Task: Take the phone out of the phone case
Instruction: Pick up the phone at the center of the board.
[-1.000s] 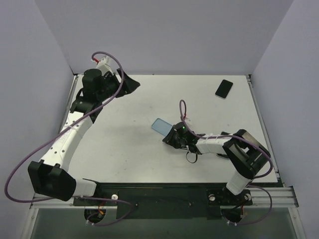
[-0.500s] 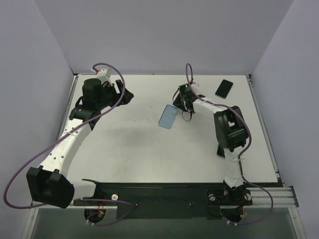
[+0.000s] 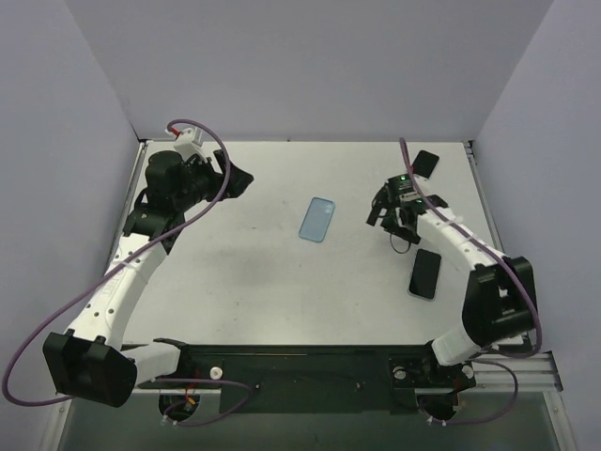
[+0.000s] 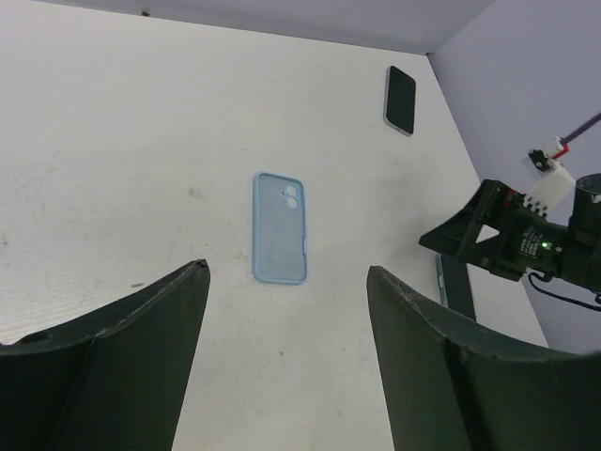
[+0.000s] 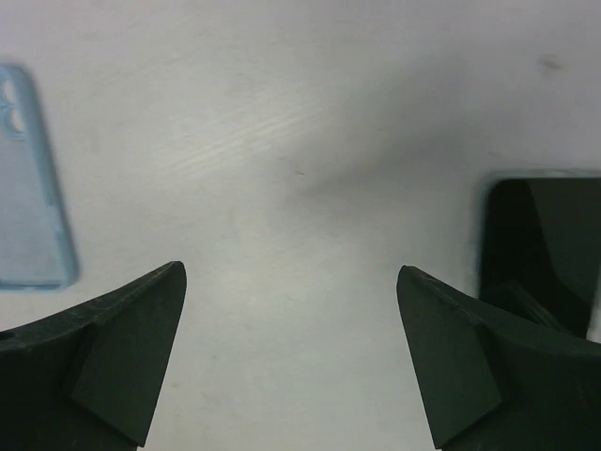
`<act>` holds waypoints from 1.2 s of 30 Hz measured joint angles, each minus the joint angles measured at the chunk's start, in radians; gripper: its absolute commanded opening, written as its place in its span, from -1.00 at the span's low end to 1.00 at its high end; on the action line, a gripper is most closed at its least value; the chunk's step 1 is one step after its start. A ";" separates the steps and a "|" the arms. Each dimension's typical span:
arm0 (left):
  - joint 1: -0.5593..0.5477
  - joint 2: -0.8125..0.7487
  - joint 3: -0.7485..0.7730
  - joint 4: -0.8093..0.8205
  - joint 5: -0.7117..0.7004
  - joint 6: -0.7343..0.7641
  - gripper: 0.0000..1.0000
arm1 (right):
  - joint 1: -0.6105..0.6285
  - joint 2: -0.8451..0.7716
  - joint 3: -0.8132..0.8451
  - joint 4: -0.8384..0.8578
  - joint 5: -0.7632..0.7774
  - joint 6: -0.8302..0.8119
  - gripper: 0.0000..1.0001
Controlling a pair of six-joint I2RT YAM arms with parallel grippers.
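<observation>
no writing, brand or number is readable in any view; the phone case [image 3: 317, 219] and the phone [image 3: 424, 273] at 4 o'clock show none

Phone case [image 4: 280, 227]: pale blue, matt, smooth plastic or rubber (exact material not determinable). Phone [image 5: 540, 246]: black, glossy face showing reflections. Table [image 3: 254, 282]: white, matt, finely textured, faintly scuffed. Fingers [image 5: 122, 348] of the right gripper [image 5: 290, 272]: dark, matt plastic.
</observation>
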State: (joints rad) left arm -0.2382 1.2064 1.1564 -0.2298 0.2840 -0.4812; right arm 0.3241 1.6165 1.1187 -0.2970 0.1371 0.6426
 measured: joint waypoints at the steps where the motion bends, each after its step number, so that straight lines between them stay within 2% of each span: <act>1: 0.000 -0.002 -0.001 0.004 0.009 -0.005 0.56 | -0.031 -0.062 -0.038 -0.035 0.019 -0.015 0.79; 6: -0.001 -0.011 -0.004 0.013 0.037 -0.014 0.56 | -0.225 -0.256 -0.180 -0.148 0.076 -0.083 0.80; 13: -0.002 -0.012 -0.006 0.030 0.077 -0.038 0.57 | -0.498 -0.243 -0.283 -0.201 -0.099 -0.185 0.79; 20: -0.002 -0.019 -0.014 0.038 0.085 -0.039 0.57 | -0.507 -0.091 -0.268 -0.190 -0.263 -0.252 0.79; 23: -0.002 -0.019 -0.018 0.048 0.094 -0.043 0.57 | -0.507 -0.045 -0.248 -0.190 -0.296 -0.265 0.71; 30: 0.005 -0.019 -0.021 0.066 0.121 -0.064 0.57 | -0.504 0.048 -0.187 -0.224 -0.297 -0.269 0.58; 36: 0.008 -0.019 -0.032 0.073 0.132 -0.067 0.57 | -0.457 0.117 -0.124 -0.285 -0.233 -0.262 0.58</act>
State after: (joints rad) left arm -0.2298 1.1877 1.1248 -0.1566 0.4160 -0.5480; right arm -0.1333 1.7340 0.9947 -0.5816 -0.0963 0.3805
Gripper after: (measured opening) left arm 0.786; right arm 0.797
